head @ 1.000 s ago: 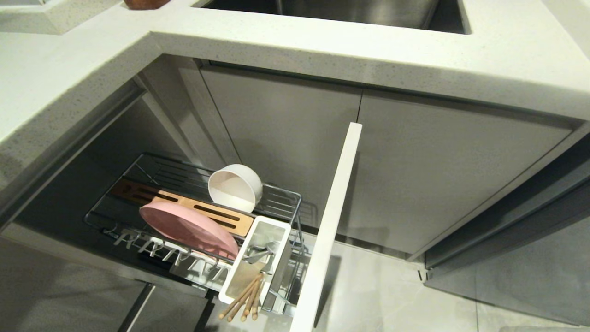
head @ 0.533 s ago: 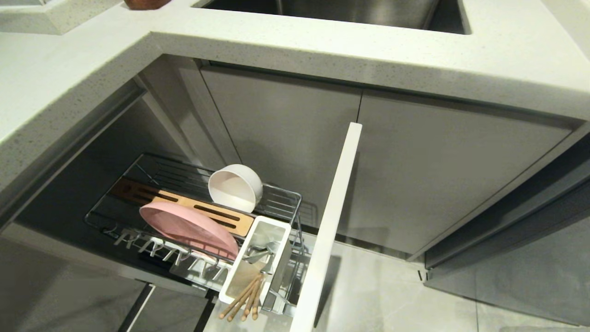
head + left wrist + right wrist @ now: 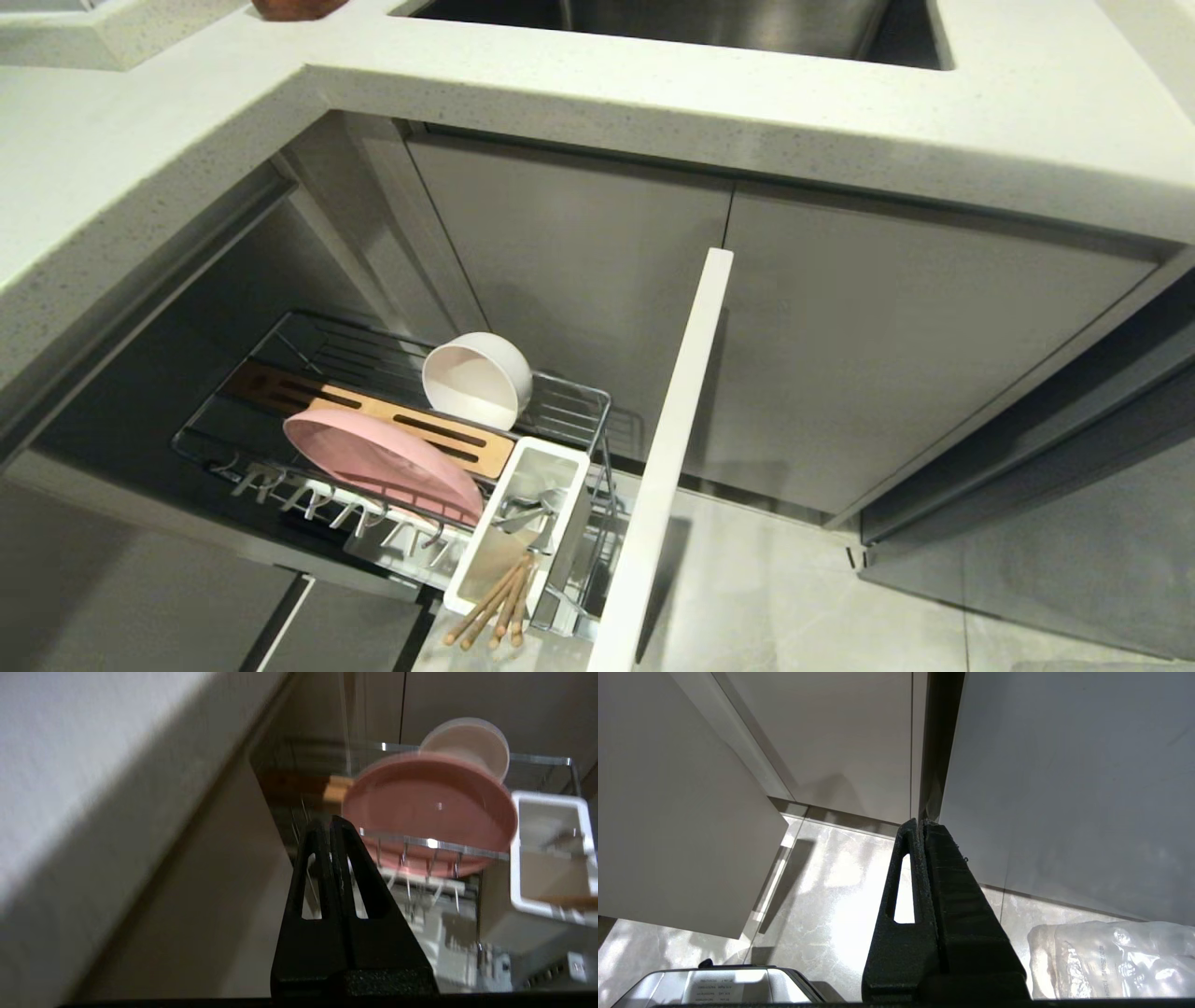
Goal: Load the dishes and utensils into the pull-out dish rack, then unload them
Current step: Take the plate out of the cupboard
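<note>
Pink plate (image 3: pixel 430 807) beyond empty, closed left claw (image 3: pixel 331 823).

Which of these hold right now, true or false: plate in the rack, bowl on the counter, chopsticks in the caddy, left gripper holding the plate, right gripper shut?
1. The pink plate sits in the dish rack. True.
2. The bowl is on the counter. False: it is in the rack.
3. The chopsticks stand in the white caddy. True.
4. The left gripper holds the plate. False: shut and empty, apart from it.
5. The right gripper is shut. True.
</note>
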Robot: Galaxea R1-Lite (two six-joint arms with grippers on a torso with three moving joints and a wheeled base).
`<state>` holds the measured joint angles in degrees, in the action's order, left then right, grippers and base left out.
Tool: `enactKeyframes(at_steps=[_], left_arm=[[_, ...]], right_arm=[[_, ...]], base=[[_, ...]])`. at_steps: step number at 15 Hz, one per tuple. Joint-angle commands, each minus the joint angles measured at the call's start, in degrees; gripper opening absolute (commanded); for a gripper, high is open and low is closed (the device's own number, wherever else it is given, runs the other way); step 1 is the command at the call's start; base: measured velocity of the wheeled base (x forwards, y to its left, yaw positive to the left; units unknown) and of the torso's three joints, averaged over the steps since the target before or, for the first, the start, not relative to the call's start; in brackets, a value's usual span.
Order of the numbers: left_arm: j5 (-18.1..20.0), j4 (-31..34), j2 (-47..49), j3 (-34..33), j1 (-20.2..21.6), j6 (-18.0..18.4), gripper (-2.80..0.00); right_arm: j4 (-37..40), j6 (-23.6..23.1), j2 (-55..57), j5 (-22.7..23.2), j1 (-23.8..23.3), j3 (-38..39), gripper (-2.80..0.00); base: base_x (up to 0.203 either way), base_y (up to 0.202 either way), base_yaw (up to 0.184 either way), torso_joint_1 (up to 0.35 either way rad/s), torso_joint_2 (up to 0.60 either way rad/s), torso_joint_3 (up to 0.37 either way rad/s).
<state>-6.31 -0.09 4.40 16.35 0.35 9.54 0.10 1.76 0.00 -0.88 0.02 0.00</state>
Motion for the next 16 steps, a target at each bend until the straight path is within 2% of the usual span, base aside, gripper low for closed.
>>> enactKeyframes(at_steps=[1,2,4,6,8,9,11,12,16], left_arm=[[-0.62,1.42,-4.57,-2.17,0.08,-2.52,-2.80],[-1.26,1.65,-4.50,-3.35,0.09,-4.02,-2.80],[-2.22,0.02,-4.49,-8.63,0.09,-4.59,-2.80],[-2.45,-5.99,-4.49,-14.41,0.06,-4.57,-2.80],[0.10,-8.28,-4.49,-15.60,0.08,-4.95,-2.80],[2.60,-6.72,-4.49,-16.28,0.07,-5.85,-2.80],[5.08,-1.83,-4.49,-16.36,0.08,-8.14,-2.80],[5.50,0.91,-4.49,-16.31,0.08,-8.20,-2.80],[5.52,0.17,-4.49,-16.43,0.09,-8.84,-2.80]], right_arm=[[-0.01,0.04,0.00,0.00,0.03,0.13,-2.80],[-0.01,0.00,0.00,0.00,0.03,0.14,-2.80],[-0.01,0.00,0.00,0.00,0.06,0.17,-2.80],[-0.01,0.00,0.00,0.00,0.04,0.11,-2.80],[-0.01,0.00,0.00,0.00,0.01,0.15,-2.80],[-0.01,0.00,0.00,0.00,0.05,0.16,-2.80],[-0.01,0.00,0.03,0.00,0.02,0.17,-2.80],[-0.01,0.07,0.00,0.00,-0.02,0.17,-2.80],[-0.01,0.00,0.00,0.00,0.02,0.17,-2.80]], base=[[0.000,0.000,0.000,0.000,0.00,0.000],[0.000,0.000,0.000,0.000,0.00,0.000],[0.000,0.000,0.000,0.000,0.00,0.000],[0.000,0.000,0.000,0.000,0.00,0.000],[0.000,0.000,0.000,0.000,0.00,0.000],[0.000,0.000,0.000,0.000,0.00,0.000],[0.000,0.000,0.000,0.000,0.00,0.000],[0.000,0.000,0.000,0.000,0.00,0.000],[0.000,0.000,0.000,0.000,0.00,0.000]])
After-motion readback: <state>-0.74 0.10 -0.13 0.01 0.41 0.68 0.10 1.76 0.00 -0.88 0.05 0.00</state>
